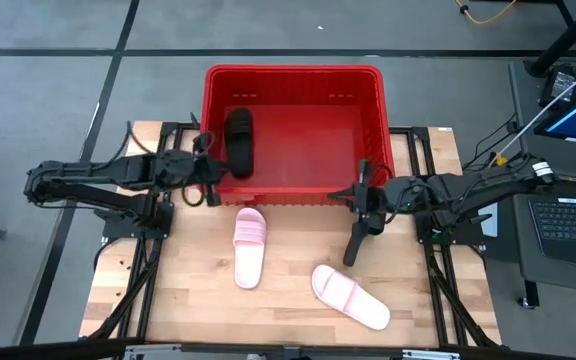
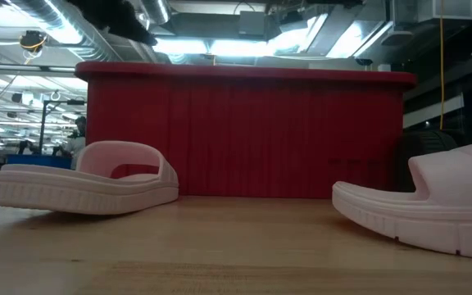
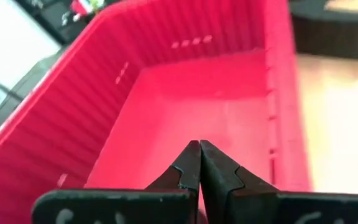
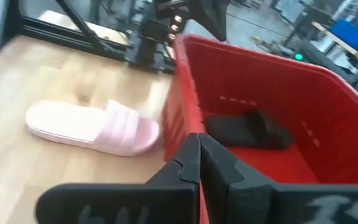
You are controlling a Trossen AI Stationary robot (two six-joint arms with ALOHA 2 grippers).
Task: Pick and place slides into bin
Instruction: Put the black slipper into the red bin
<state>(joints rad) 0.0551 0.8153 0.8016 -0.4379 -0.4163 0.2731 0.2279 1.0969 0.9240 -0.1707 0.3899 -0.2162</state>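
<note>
The red bin [image 1: 293,70] stands at the table's far middle. One black slide [image 1: 238,140] lies inside it at the left and also shows in the right wrist view [image 4: 247,130]. Two pink slides lie sole-down on the table, one [image 1: 249,247] just near of the bin and one [image 1: 350,296] nearer and to the right. A second black slide [image 1: 353,243] shows as a narrow dark shape on the table beside my right gripper; whether they touch, I cannot tell. My left gripper [image 1: 212,188] is shut over the bin's near left corner. My right gripper [image 1: 340,194] is shut over the bin's near wall.
The bin's tall near wall [image 2: 244,131] rises behind the pink slides [image 2: 88,176] [image 2: 433,205]. A dark shape [image 2: 423,160] stands behind the right pink slide. Bare wood lies at the table's near left. A laptop [image 1: 568,215] sits off the table's right side.
</note>
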